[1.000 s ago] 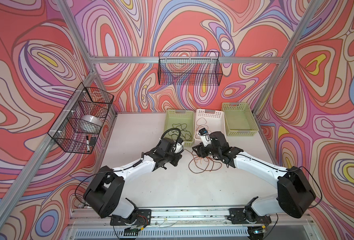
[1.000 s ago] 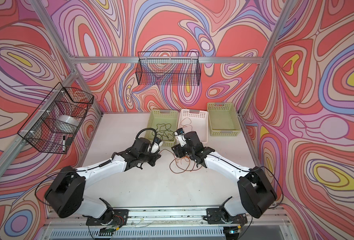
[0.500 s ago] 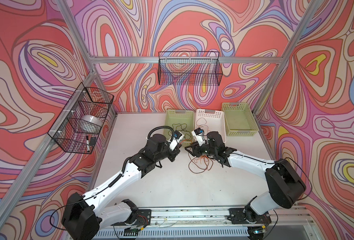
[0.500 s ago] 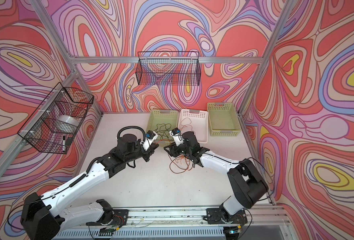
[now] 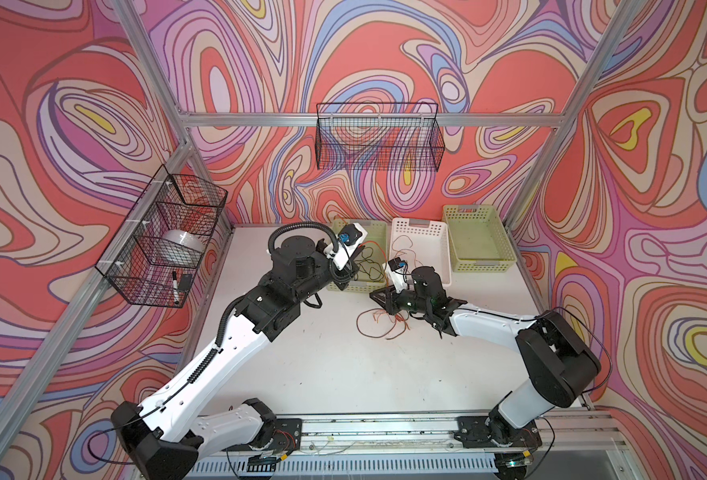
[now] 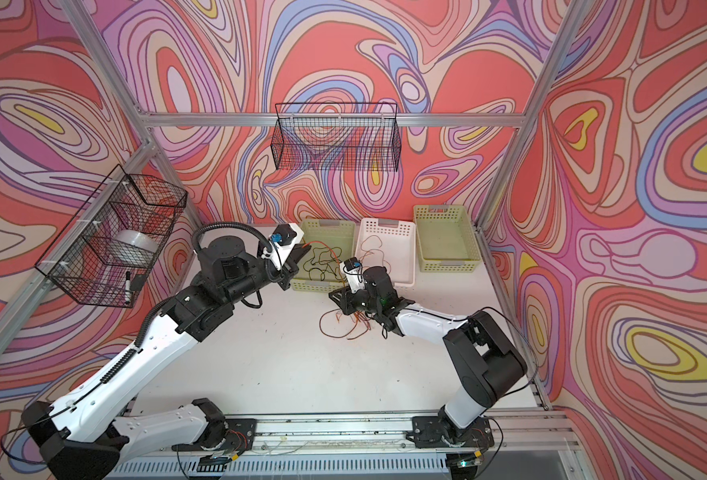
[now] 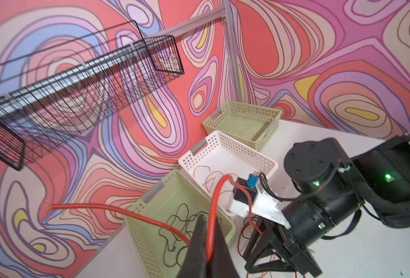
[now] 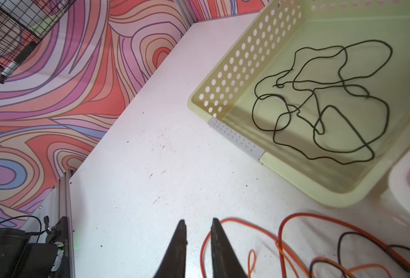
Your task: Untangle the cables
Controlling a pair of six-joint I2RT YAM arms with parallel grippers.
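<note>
Left tool [image 7: 205, 240]: pressed together, pinching the orange cable [image 7: 213, 199], raised near the green basket [image 7: 139, 240];
Right tool [image 8: 199, 222]: narrowly spread, gripping nothing, low over the surface [image 8: 151, 156];
Dark cable [image 8: 329, 106]: loose inside the green basket;
Tangled cables [image 5: 381, 326]: on the surface beside the right arm's tool

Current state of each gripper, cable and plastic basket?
left gripper: shut on the orange cable, held up over the left green basket.
right gripper: jaws slightly apart, empty, low over the table.
dark cable: loose inside the left green basket.
brown cable: lying in the white basket.
cable pile: orange and dark strands crossing on the table.
right green basket: empty.
</note>
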